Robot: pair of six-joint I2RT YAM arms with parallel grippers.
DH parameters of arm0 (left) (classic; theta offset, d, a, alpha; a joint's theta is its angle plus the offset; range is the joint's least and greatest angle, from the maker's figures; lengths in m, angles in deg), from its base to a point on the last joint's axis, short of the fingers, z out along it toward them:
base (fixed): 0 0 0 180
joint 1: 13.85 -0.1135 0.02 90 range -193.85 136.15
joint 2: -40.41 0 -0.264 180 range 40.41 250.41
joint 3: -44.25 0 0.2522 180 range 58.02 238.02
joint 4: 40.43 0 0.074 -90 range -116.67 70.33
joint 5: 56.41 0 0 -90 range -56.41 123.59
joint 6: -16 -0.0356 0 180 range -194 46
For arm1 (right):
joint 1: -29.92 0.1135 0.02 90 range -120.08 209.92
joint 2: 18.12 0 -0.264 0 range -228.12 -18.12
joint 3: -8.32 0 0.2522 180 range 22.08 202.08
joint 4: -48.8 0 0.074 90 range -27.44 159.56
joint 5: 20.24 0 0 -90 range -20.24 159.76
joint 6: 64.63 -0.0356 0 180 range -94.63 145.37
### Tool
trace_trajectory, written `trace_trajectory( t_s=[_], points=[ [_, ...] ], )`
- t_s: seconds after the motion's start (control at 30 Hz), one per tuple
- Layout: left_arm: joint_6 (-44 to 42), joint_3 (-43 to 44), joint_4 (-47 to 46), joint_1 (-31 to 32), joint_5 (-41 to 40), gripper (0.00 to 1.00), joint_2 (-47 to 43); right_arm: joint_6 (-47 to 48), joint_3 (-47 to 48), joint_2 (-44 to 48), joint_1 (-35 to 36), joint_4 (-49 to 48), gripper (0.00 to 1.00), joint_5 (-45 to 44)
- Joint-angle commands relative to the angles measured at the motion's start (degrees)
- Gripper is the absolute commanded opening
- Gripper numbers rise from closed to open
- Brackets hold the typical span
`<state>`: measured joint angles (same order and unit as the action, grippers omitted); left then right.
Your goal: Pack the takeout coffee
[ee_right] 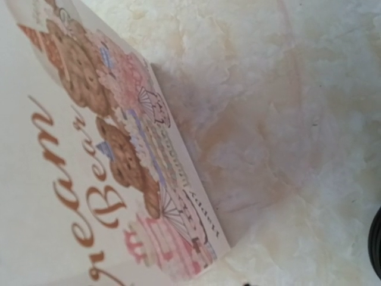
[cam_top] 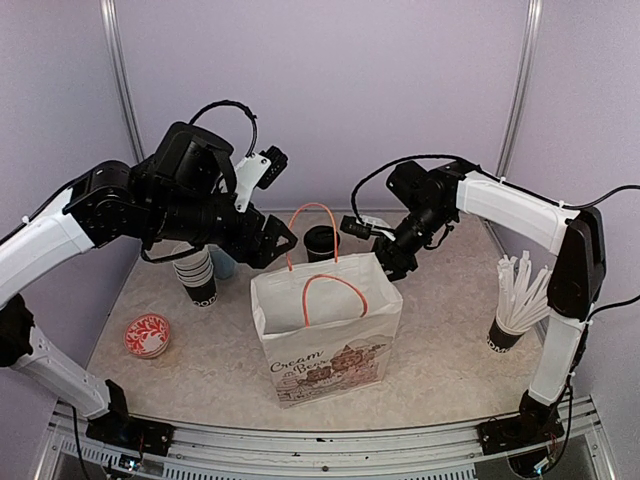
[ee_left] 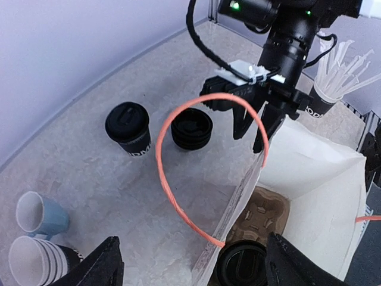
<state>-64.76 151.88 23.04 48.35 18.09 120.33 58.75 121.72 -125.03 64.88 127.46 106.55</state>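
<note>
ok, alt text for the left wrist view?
Looking down into a white paper bag holding a cardboard cup carrier with one black lidded cup; the right gripper sits at the bag's rim. One more lidded cup and a stack of black lids stand on the table beyond.

Left of the paper bag (cam_top: 325,330), the left arm (cam_top: 60,235) has glossy white link shells, bulky black joint housings and a black cable looping over its wrist. The left gripper (ee_left: 191,238) has broad matte black fingers. Right of the bag, the right arm (cam_top: 510,205) matches, with white cable ties, a green light, and a slimmer black right gripper (ee_left: 253,128).
</note>
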Motion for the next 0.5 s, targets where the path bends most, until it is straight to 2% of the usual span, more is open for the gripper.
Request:
trace_trajectory(
  t_s=[0.0, 0.1, 0.23, 0.3, 0.47],
  points=[
    [3.78, -3.55, -8.34, -6.01, 12.92, 0.80, 0.08, -0.42, 0.97, -0.02, -0.51, 0.75, 0.37, -0.37],
    [4.52, -3.68, -9.55, -11.01, 18.71, 0.75, 1.69, -0.51, 0.65, 0.39, -0.51, 0.51, 0.37, -0.57],
    [2.43, -3.49, -13.38, -14.97, 28.51, 0.51, 3.98, -0.60, 0.65, 0.63, -0.51, 0.39, 0.35, -1.05],
    [0.87, -2.56, -13.99, -16.07, 32.44, 0.42, 5.25, -0.65, 0.73, 0.50, -0.59, 0.28, 0.33, -1.24],
    [-0.81, -0.49, -13.60, -17.71, 37.60, 0.40, 8.42, -0.78, 1.16, -0.15, -0.94, 0.40, 0.33, -1.47]
  ],
)
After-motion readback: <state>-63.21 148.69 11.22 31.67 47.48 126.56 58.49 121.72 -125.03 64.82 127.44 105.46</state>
